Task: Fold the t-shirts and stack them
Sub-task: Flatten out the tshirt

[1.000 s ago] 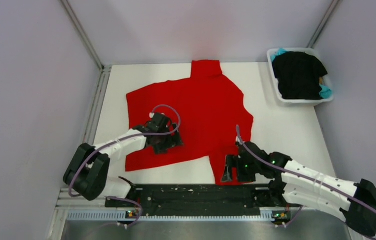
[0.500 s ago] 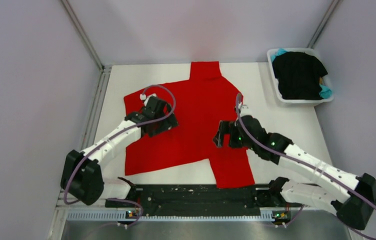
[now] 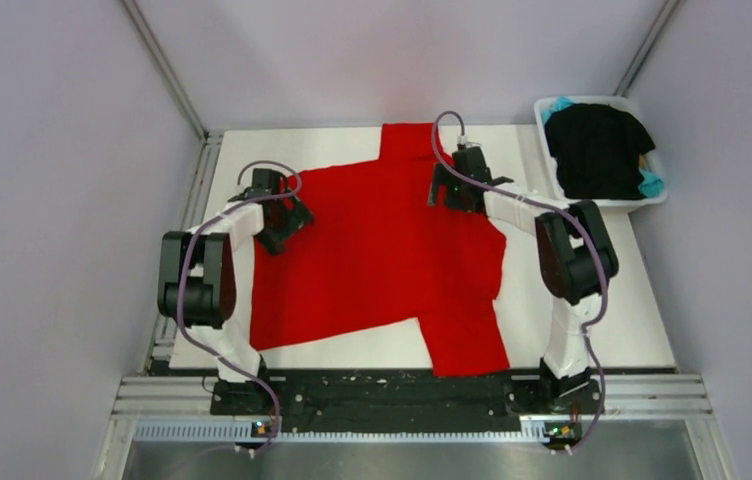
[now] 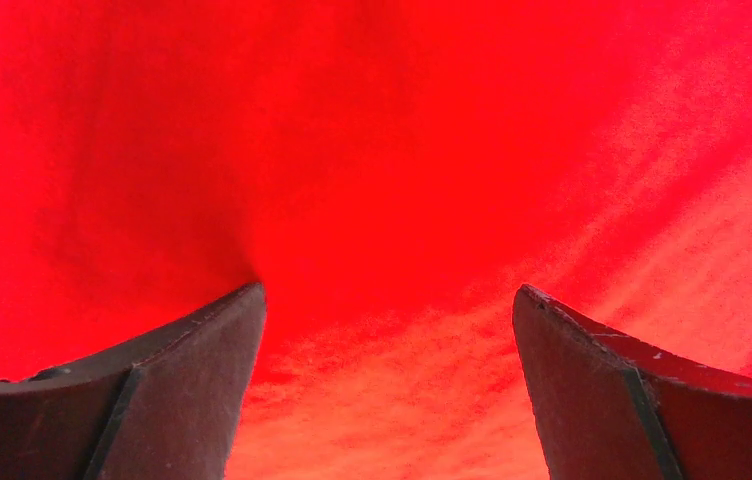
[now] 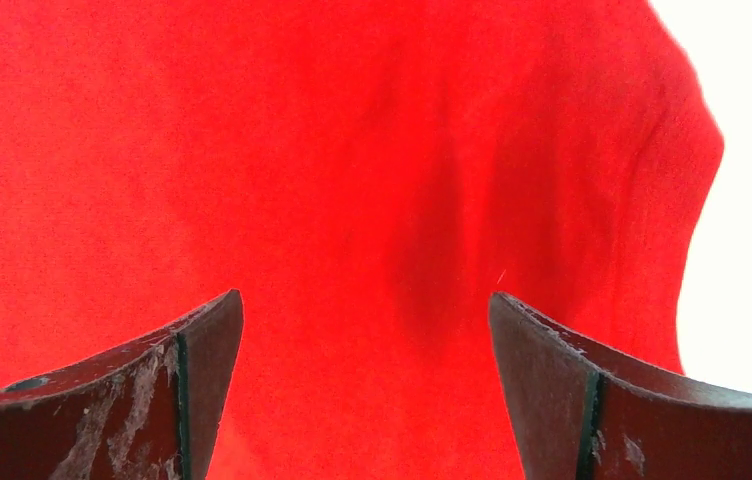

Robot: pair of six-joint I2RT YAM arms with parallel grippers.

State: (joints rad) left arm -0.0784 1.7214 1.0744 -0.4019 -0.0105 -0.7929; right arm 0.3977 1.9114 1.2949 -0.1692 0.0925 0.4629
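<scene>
The red t-shirt [image 3: 382, 250] lies spread flat on the table [image 3: 572, 260], one sleeve pointing to the far edge and the other to the near edge, much as it lay a second ago. What has changed is the arms: both have swept away from the near part of the cloth and out to its far side. The left gripper [image 3: 277, 212] now sits over the shirt's far left corner and the right gripper [image 3: 452, 185] over its far right part. Both stand with their jaws wide apart and hold nothing. At each wrist, red cloth fills the gap between the jaws and runs on past the tips. Bare table shows only as a sliver outside the left gripper's left jaw and as a wider patch outside the right gripper's right jaw, so each is close to an edge of the shirt. To me this looks like lining up for a pinch on the far edge, to draw it over for a first fold; nothing is folded yet. The black t-shirt [image 3: 597, 150] and teal t-shirt [image 3: 652, 184] wait in the white tub [image 3: 564, 200], off beyond the right gripper's right jaw.
</scene>
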